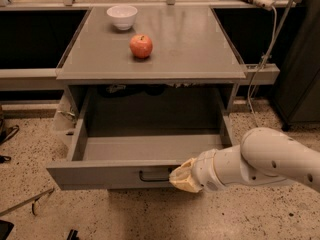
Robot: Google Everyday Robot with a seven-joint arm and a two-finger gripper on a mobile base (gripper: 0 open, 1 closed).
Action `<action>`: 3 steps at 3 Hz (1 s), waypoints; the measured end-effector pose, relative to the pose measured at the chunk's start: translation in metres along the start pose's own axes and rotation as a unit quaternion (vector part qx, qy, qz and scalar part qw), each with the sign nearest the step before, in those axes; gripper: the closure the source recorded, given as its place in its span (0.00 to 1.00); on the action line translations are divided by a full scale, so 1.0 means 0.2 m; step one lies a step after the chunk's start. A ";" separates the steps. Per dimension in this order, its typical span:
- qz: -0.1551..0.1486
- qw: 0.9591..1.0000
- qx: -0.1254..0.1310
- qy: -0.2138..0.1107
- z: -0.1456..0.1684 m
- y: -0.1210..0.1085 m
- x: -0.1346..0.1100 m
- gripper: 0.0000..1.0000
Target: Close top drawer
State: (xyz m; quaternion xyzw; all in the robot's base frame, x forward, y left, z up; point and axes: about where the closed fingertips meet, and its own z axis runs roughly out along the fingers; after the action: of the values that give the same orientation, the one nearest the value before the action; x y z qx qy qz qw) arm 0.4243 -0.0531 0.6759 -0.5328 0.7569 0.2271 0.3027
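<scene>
The top drawer (100, 174) is a wide, shallow grey box pulled far out from under the grey tabletop (190, 49). Its inside is bare but for dark and whitish items at the very back. Its long flat front panel carries a small dark loop handle (155, 175) at the centre. My gripper (183, 177), with tan fingertips on a white arm, comes in from the lower right. It sits against the front panel just right of the handle, partly covering the handle's right end.
A red apple (141, 46) and a white bowl (122, 17) stand on the tabletop. A white cable (265, 59) hangs at the right. A dark cabinet (300, 74) stands at far right. Speckled floor lies around the unit.
</scene>
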 end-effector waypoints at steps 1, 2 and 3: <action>-0.013 1.000 0.013 0.000 0.01 -0.14 -0.04 1.00; -0.011 0.999 0.027 0.021 0.03 -0.39 0.02 1.00; -0.013 0.999 0.025 0.021 0.06 -0.43 0.01 1.00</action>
State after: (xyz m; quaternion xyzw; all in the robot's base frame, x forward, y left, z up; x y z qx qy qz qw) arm 0.5076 -0.0750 0.6639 -0.5398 0.7612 0.1931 0.3031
